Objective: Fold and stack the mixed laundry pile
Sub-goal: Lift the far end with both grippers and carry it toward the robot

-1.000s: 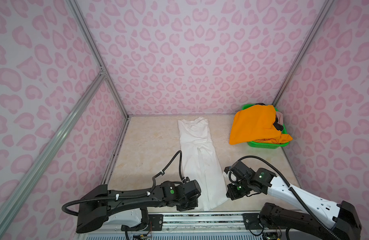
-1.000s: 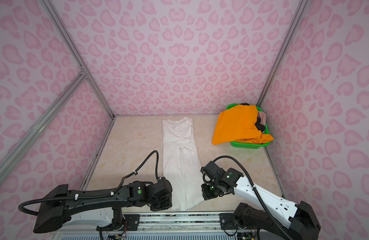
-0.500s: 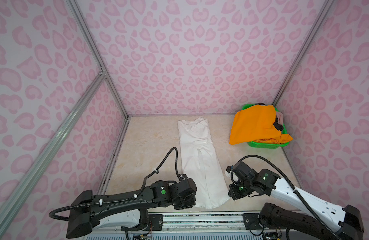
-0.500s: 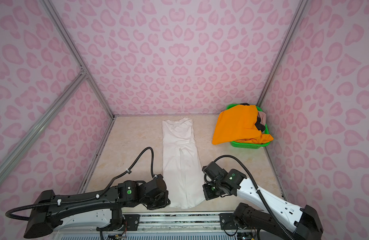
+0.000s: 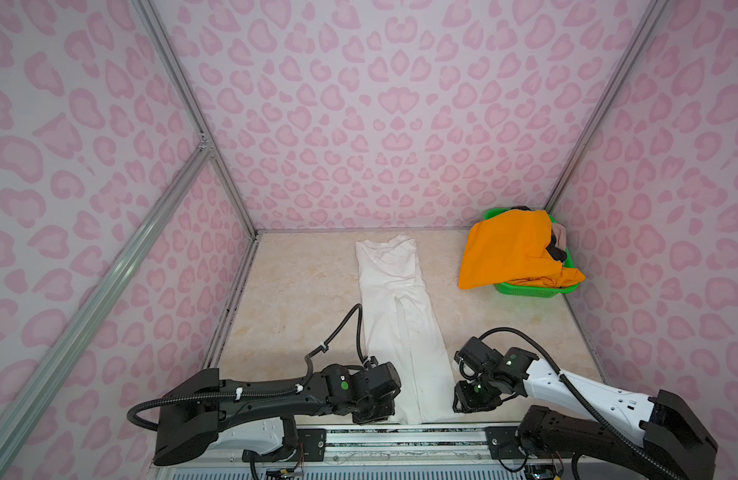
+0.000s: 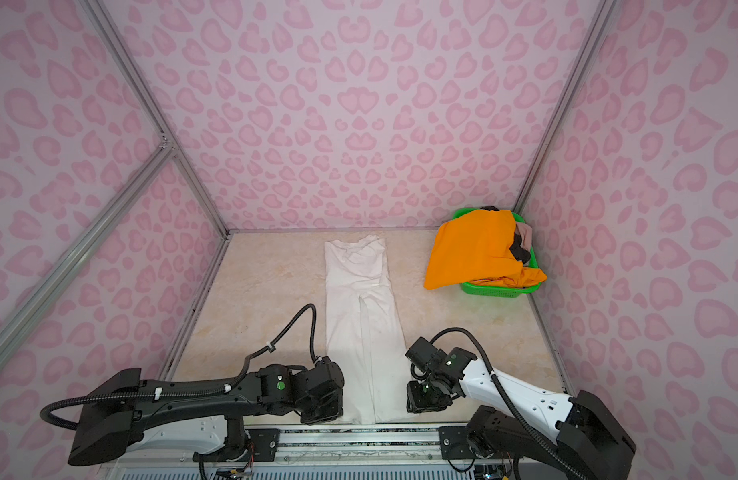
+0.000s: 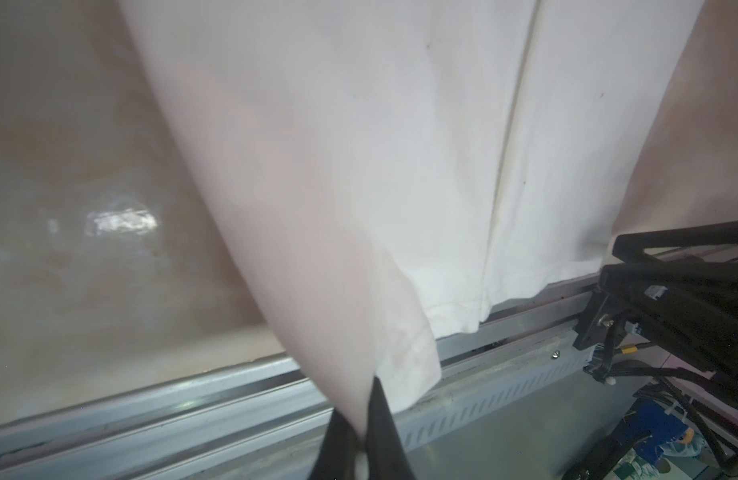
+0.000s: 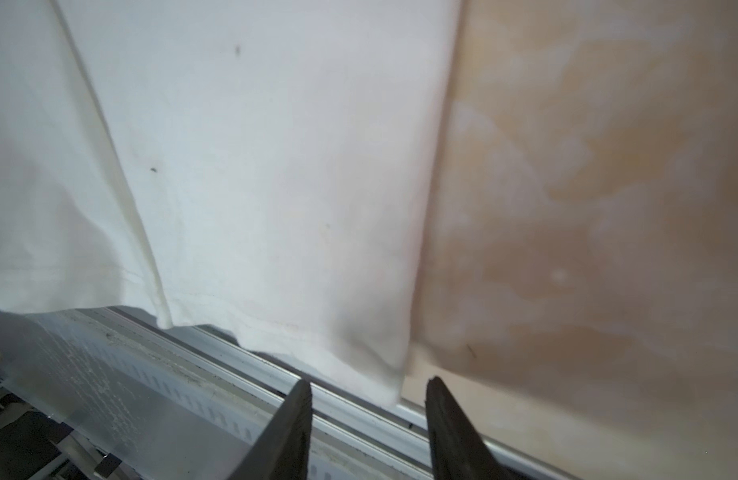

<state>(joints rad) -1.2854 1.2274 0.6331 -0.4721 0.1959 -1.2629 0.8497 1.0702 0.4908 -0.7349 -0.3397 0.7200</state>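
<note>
Enclosing the perhaps marbled tabletop (image 5: 301, 291) and white garment (image 5: 394, 299) stand pink-patterned walls (image 5: 380, 104).

White garment (image 7: 380, 166) corner tight in left tool (image 7: 359, 419), over metal rail (image 7: 151, 399).

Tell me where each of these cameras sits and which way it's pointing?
Both top views: high above the robot's end, looking down on the table, white garment and green basket; left arm and right arm show.
Left wrist: on the left arm, low, facing the garment's near hem; the left tool pinches a corner.
Right wrist: on the right arm, facing the hem's other corner; the right tool is open, empty.
Shared: both wrist views show the hem and metal rail.
</note>
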